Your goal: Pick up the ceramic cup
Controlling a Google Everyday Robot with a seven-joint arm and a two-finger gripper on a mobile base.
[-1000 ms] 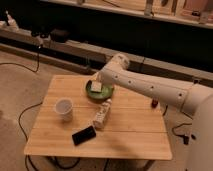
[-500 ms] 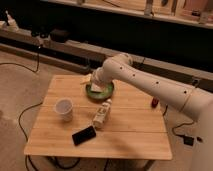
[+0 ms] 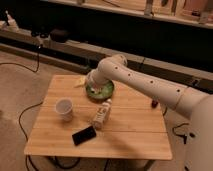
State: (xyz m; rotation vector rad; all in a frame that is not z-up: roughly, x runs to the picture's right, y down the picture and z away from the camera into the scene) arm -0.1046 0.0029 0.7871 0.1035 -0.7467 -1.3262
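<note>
The gripper point(image 3: 93, 83) hangs high, seen against the left rim of the green bowl point(image 3: 102, 92), near the back edge of the table point(image 3: 135, 137), and whether it is apart or together I cannot tell, because the arm's wrist covers it and it blurs into the bowl. One white arm point(image 3: 150, 86) reaches in from the right, its base cut off by the picture's edge.

One bowl, with something pale inside that is hard to make out. On the gripper is one small yellowish thing point(image 3: 80, 81), too blurred to name.

Moving outward, one slim white bottle point(image 3: 102, 114) sits in front of the bowl. One ceramic cup point(image 3: 64, 108) stands upright on the left part of the table, mouth up, well apart from the gripper and untouched. One dark flat phone point(image 3: 84, 135) lies near the front edge, between cup and bottle. One small red thing point(image 3: 155, 104) sits at the right, partly under the arm
</note>
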